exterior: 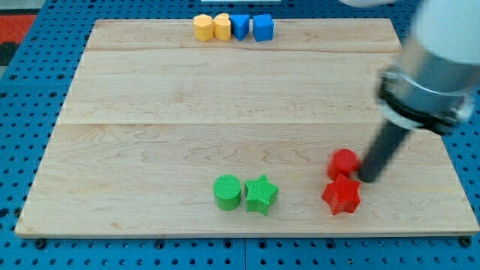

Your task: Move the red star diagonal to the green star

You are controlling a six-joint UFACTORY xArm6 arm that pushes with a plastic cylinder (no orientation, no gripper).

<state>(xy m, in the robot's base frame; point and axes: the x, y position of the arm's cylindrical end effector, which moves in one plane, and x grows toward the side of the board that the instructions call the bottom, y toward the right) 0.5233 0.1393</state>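
The red star [342,196] lies near the board's bottom right. A round red block [343,162] sits just above it, touching or nearly touching it. The green star [261,194] lies at bottom centre, with a round green block [226,192] touching its left side. My tip [368,178] is at the right of the two red blocks, close to the round red block's lower right and the red star's upper right. The rod slants up to the right into the arm's grey body.
Two yellow blocks [203,27] [222,26] and two blue blocks [240,26] [262,28] stand in a row at the board's top edge. The wooden board [150,135] lies on a blue surface.
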